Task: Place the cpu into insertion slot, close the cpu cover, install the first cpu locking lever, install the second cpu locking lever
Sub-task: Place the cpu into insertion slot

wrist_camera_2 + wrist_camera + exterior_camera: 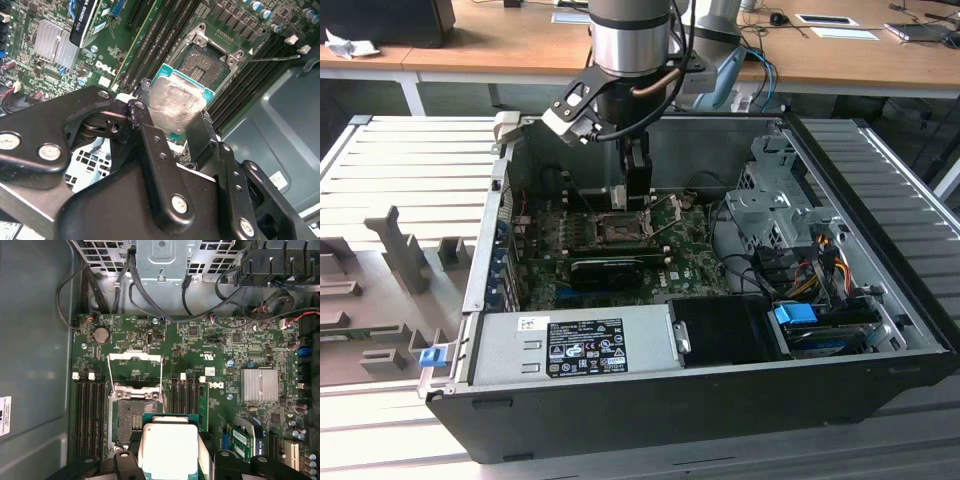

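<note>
- The cpu (pixel 170 446), pale face up, rides clamped between my fingers (pixel 150 137) just beside the insertion slot (pixel 131 417). It hangs above the green board (pixel 200 340) and is not yet seated.
- My gripper (pixel 637 198) is set wide on two opposite edges of the chip, poised near the slot inside the open computer case (pixel 720 395).
- The slot lies bare, its contact field uncovered. The cpu cover (pixel 135 356) stands flipped open on the side of the slot away from the chip, and one locking lever (pixel 272 59) juts free beside the slot.
- By my reckoning this is step one, placement, with the cover and both levers not yet dealt with.
- Seating, I judge, calls for bringing the chip squarely over the slot, edges parallel to its rim, then a level, gentle descent. Any tilt risks the contacts.
</note>
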`<state>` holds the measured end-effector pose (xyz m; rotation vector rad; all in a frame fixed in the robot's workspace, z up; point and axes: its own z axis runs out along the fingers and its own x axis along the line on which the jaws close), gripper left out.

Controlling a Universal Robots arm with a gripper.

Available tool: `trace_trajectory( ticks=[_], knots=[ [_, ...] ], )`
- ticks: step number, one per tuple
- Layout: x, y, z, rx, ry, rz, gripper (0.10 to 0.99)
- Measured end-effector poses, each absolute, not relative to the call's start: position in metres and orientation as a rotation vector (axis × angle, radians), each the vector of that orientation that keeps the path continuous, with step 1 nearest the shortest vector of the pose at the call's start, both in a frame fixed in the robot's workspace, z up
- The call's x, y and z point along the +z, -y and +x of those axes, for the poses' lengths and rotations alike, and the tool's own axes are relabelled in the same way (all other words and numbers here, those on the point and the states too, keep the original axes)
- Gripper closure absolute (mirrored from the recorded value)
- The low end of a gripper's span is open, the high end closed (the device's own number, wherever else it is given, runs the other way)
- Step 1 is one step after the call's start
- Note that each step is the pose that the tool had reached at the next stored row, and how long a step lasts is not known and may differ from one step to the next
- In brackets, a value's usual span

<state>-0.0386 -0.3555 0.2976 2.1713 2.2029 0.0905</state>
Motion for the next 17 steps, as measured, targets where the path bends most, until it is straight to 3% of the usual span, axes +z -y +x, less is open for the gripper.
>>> trace_trajectory(
  ticks=[17],
  knots=[
    [0.273,0.355,-0.039,0.095,-2.207,2.171,0.557]
  ],
)
